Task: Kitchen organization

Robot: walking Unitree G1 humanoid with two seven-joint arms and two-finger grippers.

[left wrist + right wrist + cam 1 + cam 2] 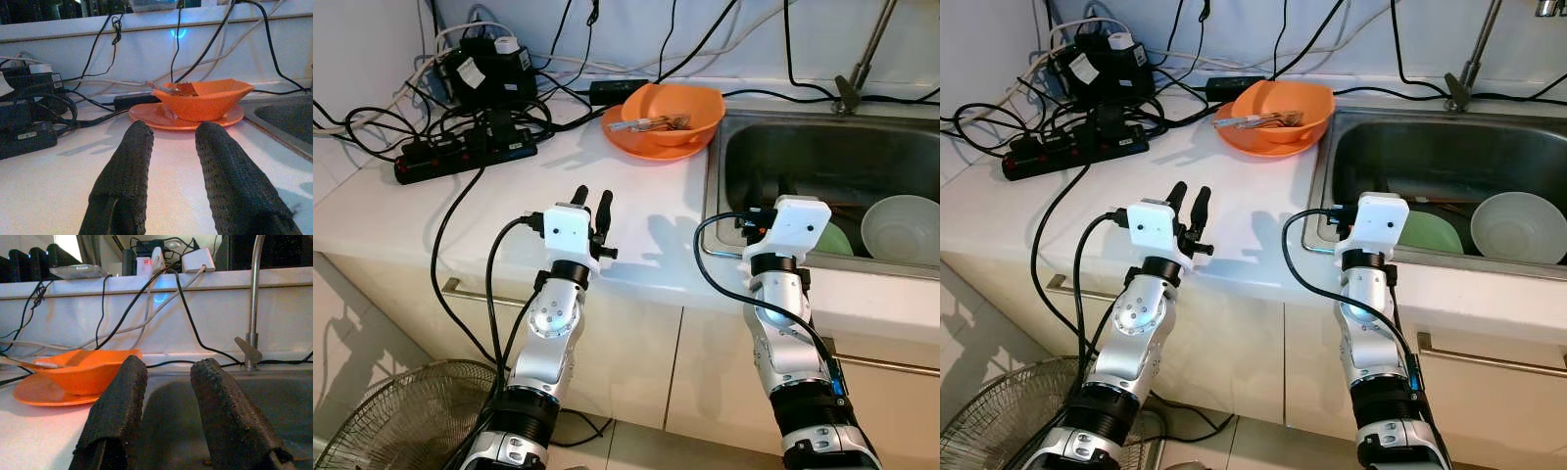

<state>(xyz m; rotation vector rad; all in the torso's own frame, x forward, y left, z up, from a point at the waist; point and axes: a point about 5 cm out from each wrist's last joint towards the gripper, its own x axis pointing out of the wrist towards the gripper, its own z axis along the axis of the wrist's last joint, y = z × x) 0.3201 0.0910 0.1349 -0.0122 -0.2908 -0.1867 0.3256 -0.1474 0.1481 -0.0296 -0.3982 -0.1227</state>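
Both grippers, left [592,203] and right [168,401], hung open and empty, probably lining up on the bowl [673,114] and sink [744,147].

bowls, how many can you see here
3: an orange bowl on its orange plate on the counter, a white bowl and a green one in the sink. More may be hidden.

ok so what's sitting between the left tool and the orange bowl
Nothing: bare white countertop runs from the left tool to the orange plate under the orange bowl, clearest in the left wrist view.
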